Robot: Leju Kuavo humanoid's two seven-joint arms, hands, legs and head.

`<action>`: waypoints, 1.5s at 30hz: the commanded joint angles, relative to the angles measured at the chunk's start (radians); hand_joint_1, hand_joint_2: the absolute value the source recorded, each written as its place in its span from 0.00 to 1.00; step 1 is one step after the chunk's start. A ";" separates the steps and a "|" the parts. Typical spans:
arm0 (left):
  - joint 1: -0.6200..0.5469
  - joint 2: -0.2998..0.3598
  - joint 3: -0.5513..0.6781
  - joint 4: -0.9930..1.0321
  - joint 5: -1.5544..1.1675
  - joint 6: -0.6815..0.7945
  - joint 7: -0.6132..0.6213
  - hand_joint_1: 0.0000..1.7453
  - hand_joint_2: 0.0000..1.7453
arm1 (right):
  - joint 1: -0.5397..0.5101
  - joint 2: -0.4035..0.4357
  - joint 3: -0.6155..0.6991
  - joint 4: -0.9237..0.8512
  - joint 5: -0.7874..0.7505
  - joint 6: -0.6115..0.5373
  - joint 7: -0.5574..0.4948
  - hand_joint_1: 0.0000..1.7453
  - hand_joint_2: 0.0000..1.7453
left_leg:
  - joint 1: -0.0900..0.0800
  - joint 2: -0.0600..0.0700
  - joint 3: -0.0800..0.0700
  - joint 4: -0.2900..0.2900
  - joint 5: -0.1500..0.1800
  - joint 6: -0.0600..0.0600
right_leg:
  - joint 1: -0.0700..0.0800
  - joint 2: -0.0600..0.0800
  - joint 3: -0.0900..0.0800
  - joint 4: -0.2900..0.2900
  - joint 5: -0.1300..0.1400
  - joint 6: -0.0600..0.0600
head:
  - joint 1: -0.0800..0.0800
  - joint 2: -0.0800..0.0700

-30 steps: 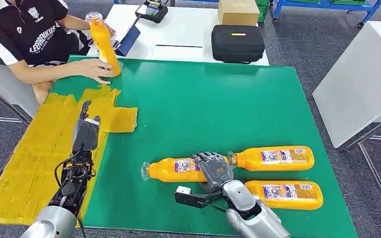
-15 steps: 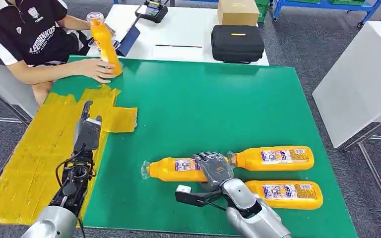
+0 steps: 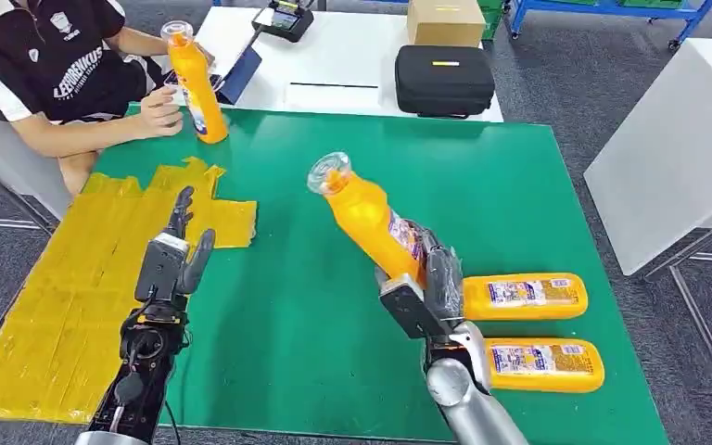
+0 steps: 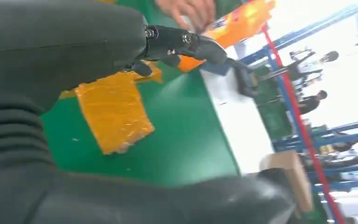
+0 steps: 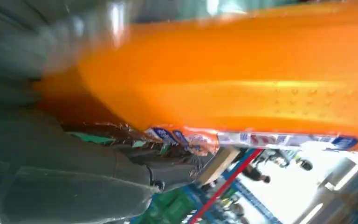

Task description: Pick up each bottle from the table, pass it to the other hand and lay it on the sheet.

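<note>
Right hand [image 3: 431,283] grips a tilted bottle [image 3: 368,218] above the worktop [image 3: 334,185]
Left hand [image 3: 174,258] empty, fingers [image 3: 183,201] spread, over the yellow sheet [image 3: 65,287]

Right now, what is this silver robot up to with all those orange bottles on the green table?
The robot's right hand holds an orange plastic bottle lifted off the green table, tilted with its cap toward the left hand, which waits open above the yellow taped sheet. Two more orange bottles lie flat on the table, one just beyond the other. A seated person's hand rests beside a fourth bottle standing at the far corner.
</note>
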 commanded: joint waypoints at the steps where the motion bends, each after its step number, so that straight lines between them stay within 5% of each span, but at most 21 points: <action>1: -0.015 0.010 -0.064 -0.028 0.014 -0.007 -0.002 0.00 1.00 | 0.002 0.046 -0.080 -0.031 -0.065 0.002 -0.043 1.00 1.00 | 0.001 0.000 0.004 0.000 -0.002 -0.003 | 0.001 -0.001 0.004 0.001 -0.002 -0.002 | 0.001 0.000; 11: 0.004 0.008 -0.144 -0.061 0.056 -0.085 0.018 0.00 1.00 | 0.020 0.051 -0.065 -0.045 -0.110 -0.013 -0.076 1.00 1.00 | 0.001 0.001 0.004 0.000 -0.002 -0.002 | 0.001 -0.001 0.004 0.000 -0.002 -0.002 | 0.000 0.000; 22: -0.028 -0.005 -0.314 -0.090 0.119 -0.216 0.053 0.00 1.00 | -0.074 0.094 0.064 0.117 -0.096 0.042 -0.111 1.00 1.00 | 0.001 0.002 0.005 0.000 -0.002 -0.002 | 0.001 0.001 0.004 0.000 -0.002 -0.002 | 0.001 0.000; 30: -0.085 -0.021 -0.312 -0.026 0.341 -0.368 0.102 0.00 1.00 | -0.140 0.131 0.150 0.263 -0.046 0.042 -0.098 1.00 1.00 | 0.001 0.002 0.003 0.000 -0.001 -0.001 | 0.001 0.001 0.003 0.000 0.000 -0.001 | 0.000 0.000; 45: -0.146 -0.033 -0.345 0.052 0.477 -0.412 0.143 0.00 1.00 | -0.157 0.149 0.191 0.350 -0.021 0.013 -0.091 1.00 1.00 | 0.001 0.000 0.003 0.000 -0.001 -0.002 | 0.001 -0.001 0.003 0.000 -0.001 -0.001 | 0.001 0.000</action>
